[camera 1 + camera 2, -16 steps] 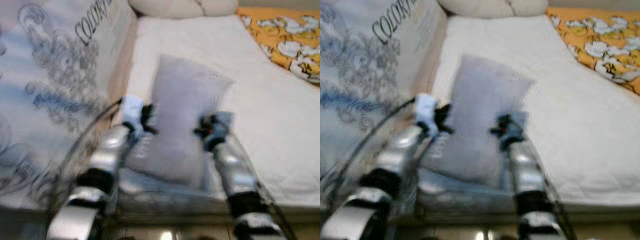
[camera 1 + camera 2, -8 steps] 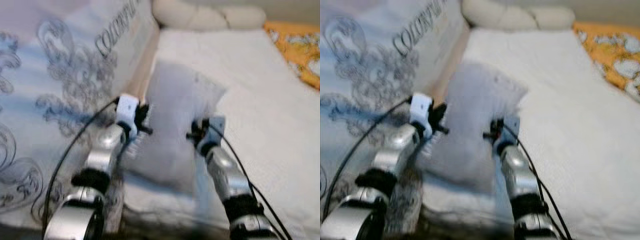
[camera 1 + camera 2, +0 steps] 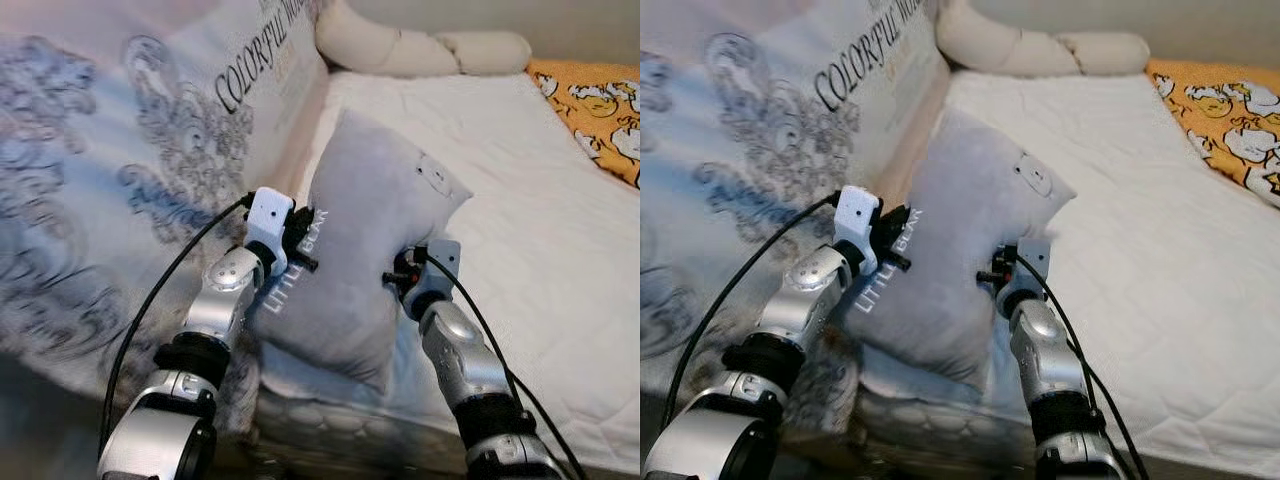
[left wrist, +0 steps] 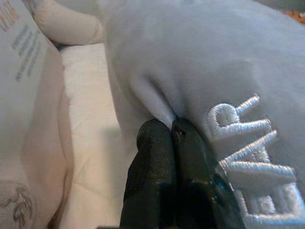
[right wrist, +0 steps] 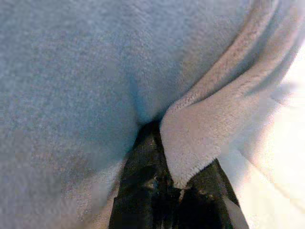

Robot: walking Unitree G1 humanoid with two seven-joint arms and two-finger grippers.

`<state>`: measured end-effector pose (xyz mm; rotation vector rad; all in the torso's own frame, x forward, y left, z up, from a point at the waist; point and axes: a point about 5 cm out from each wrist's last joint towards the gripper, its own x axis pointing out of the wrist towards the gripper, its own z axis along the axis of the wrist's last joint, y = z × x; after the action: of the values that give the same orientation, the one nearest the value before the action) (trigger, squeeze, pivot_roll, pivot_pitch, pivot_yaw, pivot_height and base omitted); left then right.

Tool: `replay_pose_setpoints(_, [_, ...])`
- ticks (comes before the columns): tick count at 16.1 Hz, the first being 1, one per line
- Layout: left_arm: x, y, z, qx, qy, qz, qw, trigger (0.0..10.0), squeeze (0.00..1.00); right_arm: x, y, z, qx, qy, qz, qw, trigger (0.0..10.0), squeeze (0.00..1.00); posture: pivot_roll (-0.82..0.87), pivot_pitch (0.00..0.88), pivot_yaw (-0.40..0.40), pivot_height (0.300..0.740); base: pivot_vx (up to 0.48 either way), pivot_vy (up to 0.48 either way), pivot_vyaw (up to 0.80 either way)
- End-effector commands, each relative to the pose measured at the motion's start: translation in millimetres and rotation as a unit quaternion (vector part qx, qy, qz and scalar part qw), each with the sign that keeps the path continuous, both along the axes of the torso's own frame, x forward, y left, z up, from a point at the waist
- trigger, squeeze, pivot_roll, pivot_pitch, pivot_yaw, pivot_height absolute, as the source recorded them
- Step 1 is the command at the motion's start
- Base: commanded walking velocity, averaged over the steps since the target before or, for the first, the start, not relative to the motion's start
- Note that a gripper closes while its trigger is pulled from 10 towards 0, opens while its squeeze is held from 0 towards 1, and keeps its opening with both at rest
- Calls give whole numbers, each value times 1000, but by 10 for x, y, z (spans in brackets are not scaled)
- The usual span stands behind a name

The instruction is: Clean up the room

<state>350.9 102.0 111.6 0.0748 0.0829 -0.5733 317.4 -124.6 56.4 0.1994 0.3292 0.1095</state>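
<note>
A: Position of grey pillow (image 3: pixel 365 250)?
B: Near left edge of bed (image 3: pixel 530 200), beside printed cover (image 3: pixel 150 150). Left gripper (image 4: pixel 171 131) and right gripper (image 5: pixel 159 131) fingers clamped on its opposite edges.

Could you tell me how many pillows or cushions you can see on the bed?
2: a grey pillow pinched by both grippers, and a cream knotted cushion at the bed's far end.

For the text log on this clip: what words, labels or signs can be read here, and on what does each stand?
"COLORFUL" then a cut-off word starting "WO": on the printed bed cover, black capitals.
"LITTLE BEAR": white embroidery on the grey pillow, beside the left gripper; the left wrist view shows "EAR".
Small patch on the pillow: too small to read.
Small print under "COLORFUL": too blurred.
</note>
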Motion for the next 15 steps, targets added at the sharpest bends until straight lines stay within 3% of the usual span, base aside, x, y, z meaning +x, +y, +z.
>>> replay_pose_setpoints(1, [52, -74, 113, 5, -21, -12, 1000, 10000, 0, 61, -2, 36, -10, 0, -1, 1000, 10000, 16, -34, 0, 58, 740, 0, 0, 0])
replay_pose_setpoints(2, [70, -70, 126, 5, -21, -8, 1000, 10000, 0, 86, -14, 1, 16, 14, -6, 1000, 10000, 1000, -34, 0, 58, 740, 0, 0, 0])
replay_pose_setpoints(6, [151, -35, 178, 16, -23, 8, 1000, 10000, 0, 245, -65, 44, 19, 25, -25, 999, 10000, 1000, -36, 0, 70, 740, 0, 0, 0])
replay_pose_setpoints(9, [296, 13, 287, 44, -39, 46, 997, 10000, 0, 460, -129, 251, 2, 2, -69, 998, 10000, 1000, -17, 0, 68, 740, 0, 0, 0])
replay_pose_setpoints(12, [346, 114, 309, 67, -48, 70, 994, 10000, 0, 466, -217, 248, 1, -8, -107, 994, 10000, 1000, -23, 0, 74, 740, 0, 0, 0])
replay_pose_setpoints(15, [361, 266, 292, 73, -41, 88, 993, 10000, 0, 340, -350, 95, -1, -7, -127, 992, 10000, 1000, -31, 0, 72, 740, 0, 0, 0])
